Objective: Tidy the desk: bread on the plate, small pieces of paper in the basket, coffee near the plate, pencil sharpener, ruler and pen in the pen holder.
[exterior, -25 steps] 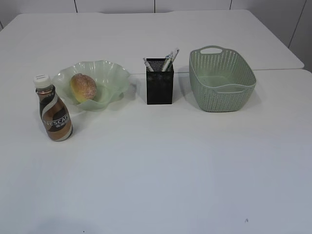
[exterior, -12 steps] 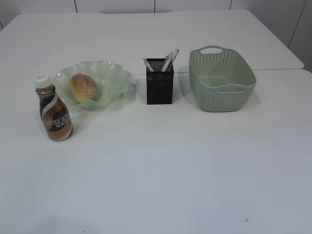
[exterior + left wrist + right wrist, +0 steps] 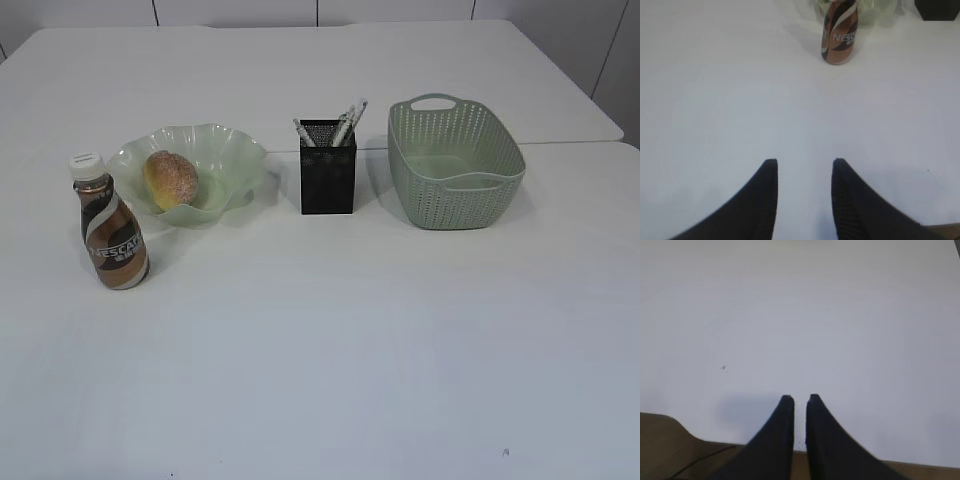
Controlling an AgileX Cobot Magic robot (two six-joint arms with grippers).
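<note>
Exterior view: the scene is unchanged from the earlier frames, and neither arm is in view. The bread point(image 3: 171, 179) lies in the plate point(image 3: 225, 150) toward the counter's point(image 3: 330, 340) far left; the coffee bottle point(image 3: 113, 236) stands upright just in front of it. The pen holder point(image 3: 327, 180), with pens point(image 3: 350, 120) sticking up, stands mid-counter beside the basket point(image 3: 455, 165); no loose paper shows.

Left wrist view: the left gripper point(image 3: 804, 162), empty and part-open, narrowing slightly, hovers near the front edge, well apart from the bottle.

Right wrist view: the right gripper point(image 3: 800, 398), empty and nearly closed, having parted very slightly, hangs over the front edge. The tidying looks complete.
</note>
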